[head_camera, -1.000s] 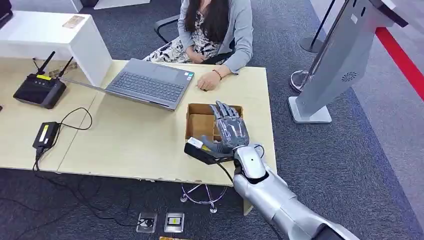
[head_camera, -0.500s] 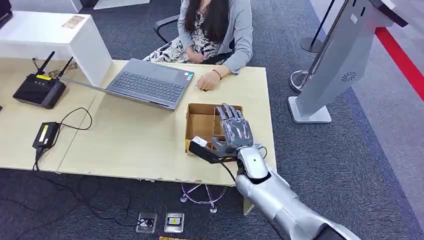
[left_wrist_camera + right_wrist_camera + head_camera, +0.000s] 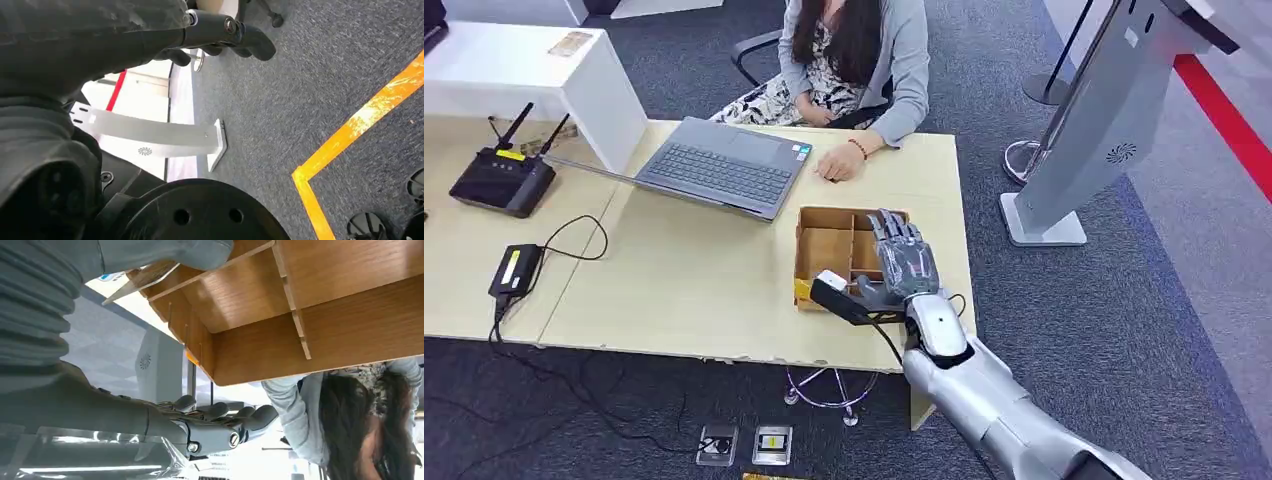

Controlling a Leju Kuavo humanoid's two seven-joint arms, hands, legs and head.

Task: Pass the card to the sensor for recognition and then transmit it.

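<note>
Nothing is pinched between thumb and fingers of the right hand (image 3: 902,272), which is open over the brown box; the task calls for recognition of the card and then handing over.

Dark grey carpet (image 3: 1124,330) surrounds a pale wooden desk (image 3: 694,290).

Pale wood tabletop (image 3: 694,280) showing, brown cardboard box (image 3: 824,245), grey-silver right hand (image 3: 902,265), grey laptop (image 3: 724,165), person's (image 3: 854,50) grey cardigan showing
</note>
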